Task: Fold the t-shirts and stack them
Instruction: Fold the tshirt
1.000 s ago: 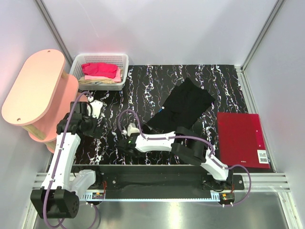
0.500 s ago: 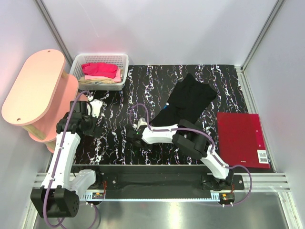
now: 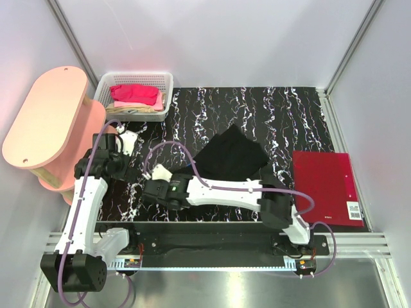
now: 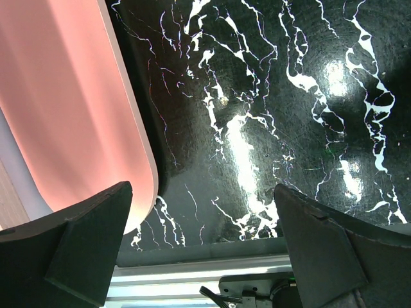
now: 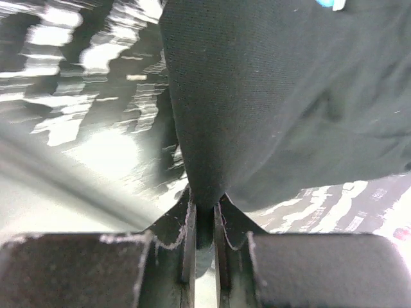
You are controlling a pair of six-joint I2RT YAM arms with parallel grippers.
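Progress slight: black shirt (image 3: pixel 231 157) pinched, nothing folded or stacked.
The black shirt lies rumpled in the middle of the table (image 3: pixel 289 115), and a pink shirt (image 3: pixel 135 94) sits in the basket (image 3: pixel 168 96) at the far left corner, so by my reading all the folding and stacking is yet to do. The right gripper (image 5: pixel 204 206) is nearly shut on an edge of the black shirt, the cloth running up and away from its jaws. The left gripper (image 4: pixel 202 192) hangs wide open and empty over bare table beside the pink stand (image 4: pixel 64 96), well apart from the shirt.
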